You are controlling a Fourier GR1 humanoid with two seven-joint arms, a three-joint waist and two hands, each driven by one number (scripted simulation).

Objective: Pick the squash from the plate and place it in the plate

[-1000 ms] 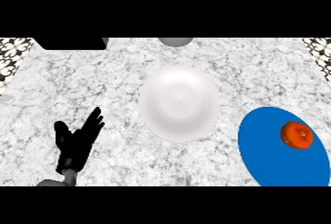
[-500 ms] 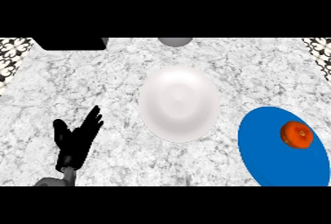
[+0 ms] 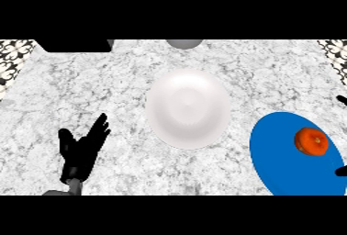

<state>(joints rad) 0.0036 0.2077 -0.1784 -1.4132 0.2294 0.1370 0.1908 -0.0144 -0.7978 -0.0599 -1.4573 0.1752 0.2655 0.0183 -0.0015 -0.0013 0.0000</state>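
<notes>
- Squash (image 3: pixel 311 141), orange and round, lies on the blue plate (image 3: pixel 284 156) at the right of the marble counter (image 3: pixel 102 82), toward that plate's right side.
- White plate (image 3: pixel 188 109) stands at the counter's centre, just beside the blue plate and bearing nothing; judged to be the destination.
- Left hand (image 3: pixel 81 149) rests at the lower left, fingers straight and spread, pointing up; well apart from both plates and holding nothing.
- Right hand (image 3: pixel 341 170) shows only as small dark slivers at the right edge, near the squash; whether it is spread or closed cannot be told.
- Step in hand, as judged: the approach to the pick; squash not yet grasped.
- Next move calls for the right hand to come in over the blue plate, close round the squash, lift it over the rim and carry it left to the white plate.
</notes>
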